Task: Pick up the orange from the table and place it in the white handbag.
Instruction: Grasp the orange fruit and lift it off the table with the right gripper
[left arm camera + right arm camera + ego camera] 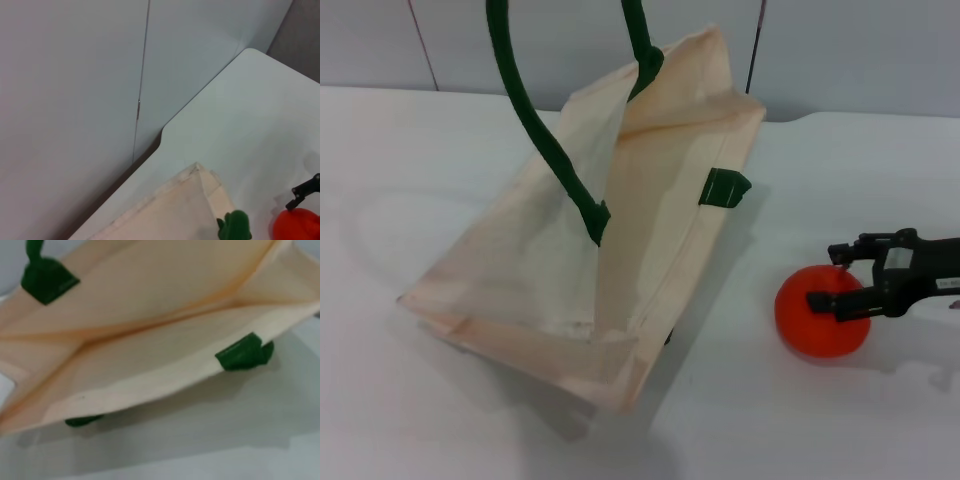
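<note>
While the bag stands open at mid-table, the fruit lies off to its right, and the details run as follows.

Orange: a round, bright orange-red fruit (822, 312) sits on the table to the right of the bag, well apart from it; it also shows at the edge of the left wrist view (298, 225).

Right gripper: a black two-fingered gripper (844, 280) reaches in from the right edge of the head view, its fingers spread apart around the top of the orange, one finger lying against the fruit's front, the other just behind it; whether they press it I cannot tell.

White handbag: a large cream-beige cloth tote (610, 250) with thick dark green rope handles (535, 120) rising out of view, mouth open, and a small green tab (724, 187) on its right side.

Table: a plain smooth white tabletop (410, 400) carries both bag and fruit.

Left gripper: out of sight in every view.

Right wrist view: the tote's open mouth (150, 340) with green tabs, and white table below it.
</note>
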Robot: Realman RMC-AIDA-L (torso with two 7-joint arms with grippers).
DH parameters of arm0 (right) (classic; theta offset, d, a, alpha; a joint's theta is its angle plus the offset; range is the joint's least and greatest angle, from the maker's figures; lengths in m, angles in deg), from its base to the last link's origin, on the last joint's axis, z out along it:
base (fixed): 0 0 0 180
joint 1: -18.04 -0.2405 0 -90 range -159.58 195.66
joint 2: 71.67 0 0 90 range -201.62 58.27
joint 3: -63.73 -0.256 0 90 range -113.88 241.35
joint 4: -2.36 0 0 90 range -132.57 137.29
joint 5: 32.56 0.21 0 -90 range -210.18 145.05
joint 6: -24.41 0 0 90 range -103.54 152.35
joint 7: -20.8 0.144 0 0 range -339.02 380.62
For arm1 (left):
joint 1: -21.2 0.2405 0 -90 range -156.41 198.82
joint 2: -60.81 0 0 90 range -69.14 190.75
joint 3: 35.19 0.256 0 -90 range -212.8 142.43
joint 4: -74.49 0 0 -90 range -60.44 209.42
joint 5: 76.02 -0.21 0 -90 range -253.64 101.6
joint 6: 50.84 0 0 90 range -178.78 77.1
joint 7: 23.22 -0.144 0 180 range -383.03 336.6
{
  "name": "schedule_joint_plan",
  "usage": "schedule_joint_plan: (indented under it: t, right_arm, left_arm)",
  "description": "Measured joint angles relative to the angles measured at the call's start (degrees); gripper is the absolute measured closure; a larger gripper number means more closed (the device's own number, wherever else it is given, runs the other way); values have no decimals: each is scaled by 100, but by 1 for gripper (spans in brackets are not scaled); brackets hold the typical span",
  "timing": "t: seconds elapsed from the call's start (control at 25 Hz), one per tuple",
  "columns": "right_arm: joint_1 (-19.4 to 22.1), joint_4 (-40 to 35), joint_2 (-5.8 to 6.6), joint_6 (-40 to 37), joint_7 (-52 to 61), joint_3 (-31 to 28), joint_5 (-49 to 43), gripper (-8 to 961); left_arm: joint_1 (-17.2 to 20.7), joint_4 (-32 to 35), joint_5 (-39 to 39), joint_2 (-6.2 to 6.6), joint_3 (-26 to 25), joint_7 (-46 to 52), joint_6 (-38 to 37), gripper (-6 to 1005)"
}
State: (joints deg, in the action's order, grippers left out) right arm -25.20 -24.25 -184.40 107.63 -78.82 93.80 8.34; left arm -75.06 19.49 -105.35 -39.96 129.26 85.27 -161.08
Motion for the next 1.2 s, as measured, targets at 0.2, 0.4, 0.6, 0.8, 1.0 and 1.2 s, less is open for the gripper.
schedule_joint_plan:
  t: [0.2, 0.4, 0.6, 0.8, 1.0, 1.2]
  right_arm:
    - [40, 24, -4, -70, 29, 149, -6, 81]
    - [72, 15, 21, -92, -32, 207, -33, 82]
    - [72, -13, 36, -95, -267, 223, -43, 243]
    - [55, 25, 35, -27, -486, 242, -44, 350]
    - [35, 3, 35, 267, -651, 188, 168, 433]
    - [56, -49, 152, 831, -911, 184, 1047, 497]
  left_arm:
    - [-9, -1, 3, -2, 0, 14, -5, 878]
    - [0, -11, 6, 0, 0, 17, -6, 878]
    - [-19, -12, 7, -5, 0, 16, -14, 877]
    - [-48, -12, 7, -6, 0, 15, -15, 877]
    - [-41, 2, 7, -8, 0, 15, -15, 877]
    - [-176, 36, 2, -10, 0, 15, -43, 877]
